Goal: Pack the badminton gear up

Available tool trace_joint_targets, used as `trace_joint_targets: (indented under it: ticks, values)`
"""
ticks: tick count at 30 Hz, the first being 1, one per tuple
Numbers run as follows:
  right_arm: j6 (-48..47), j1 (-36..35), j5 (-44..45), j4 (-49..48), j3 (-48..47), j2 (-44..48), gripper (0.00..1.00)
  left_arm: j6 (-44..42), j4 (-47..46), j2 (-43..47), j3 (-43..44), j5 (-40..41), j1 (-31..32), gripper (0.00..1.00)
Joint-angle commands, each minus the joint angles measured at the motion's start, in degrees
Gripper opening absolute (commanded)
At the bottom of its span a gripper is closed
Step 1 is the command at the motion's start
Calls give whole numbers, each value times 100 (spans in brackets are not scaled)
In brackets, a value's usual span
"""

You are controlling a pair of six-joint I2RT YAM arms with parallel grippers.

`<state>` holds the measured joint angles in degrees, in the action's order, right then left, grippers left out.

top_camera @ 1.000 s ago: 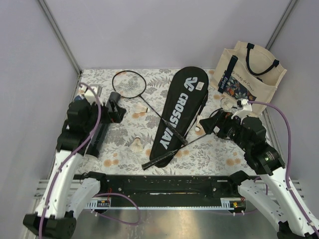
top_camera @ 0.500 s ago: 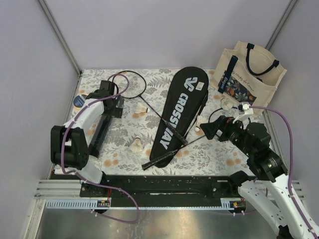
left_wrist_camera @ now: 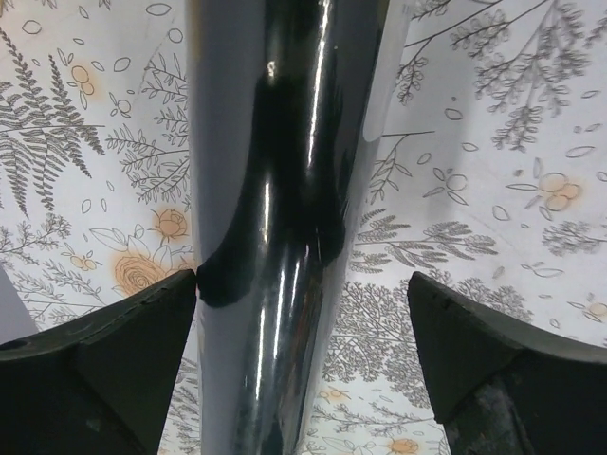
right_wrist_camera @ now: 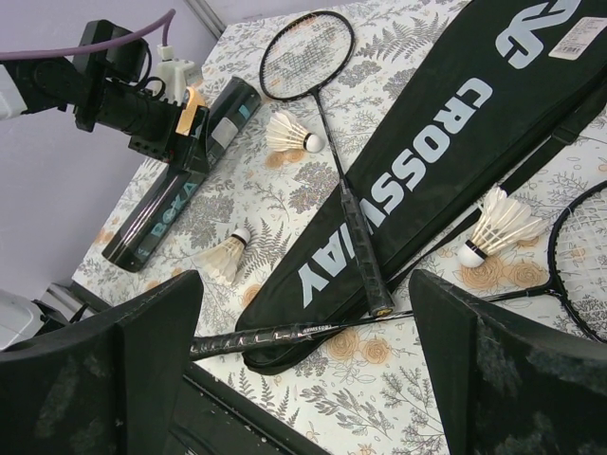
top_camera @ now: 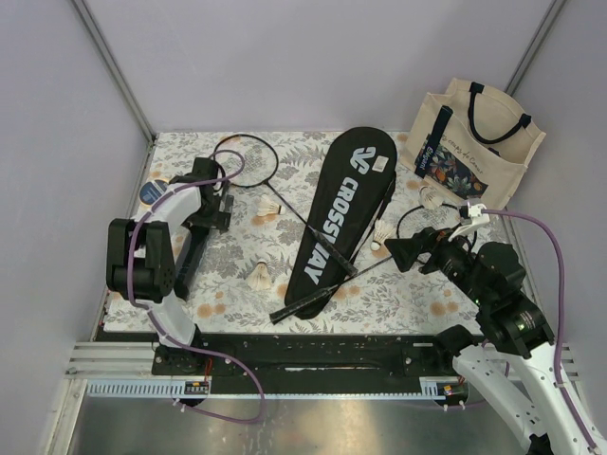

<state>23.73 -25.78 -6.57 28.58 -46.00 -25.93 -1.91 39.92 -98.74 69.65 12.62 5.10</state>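
My left jaws stand apart, straddling the black tube, unclamped; right jaws apart, empty, facing a shuttlecock; step, I judge: gripping tube; next needs square closure.

White capitals reading "CROSSWAY" run the length of the black bag, below a white two-part emblem; the right wrist view shows the same word. A small white tag near the bag's head carries print too fine to read. Teal letters along the black tube appear to spell "BOKA", though the slant of the view leaves that unsure. Small white lettering on a racket grip is illegible. The cream tote bears a dark strip with white letters and a line of script, neither readable.
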Motion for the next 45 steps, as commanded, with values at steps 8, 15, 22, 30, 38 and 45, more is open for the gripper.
trace_joint_targets:
  ticks: [8, 15, 22, 30, 38, 45]
  values:
    - [-131, -24, 59, -19, -58, 150, 100, 112, -11, -550, 189, 153, -36, 74]
    - [9, -23, 51, 7, -102, 194, 100, 568, 235, 344, 295, -304, -36, 55]
    - [211, -24, 24, -19, 12, 194, 100, 1193, 218, 1391, 418, -1445, -80, 53]
    - [422, -24, -589, -544, 292, 159, 99, 2183, -571, 2445, -29, -2535, -80, 48]
    - [756, -32, -1347, -2452, 1180, -69, 91, 5566, -2154, 3782, -1242, -2757, -150, 48]
    - [1001, -102, -1601, -3936, 1917, -439, 80, 8265, -3086, 4556, -2498, -3055, -159, 43]
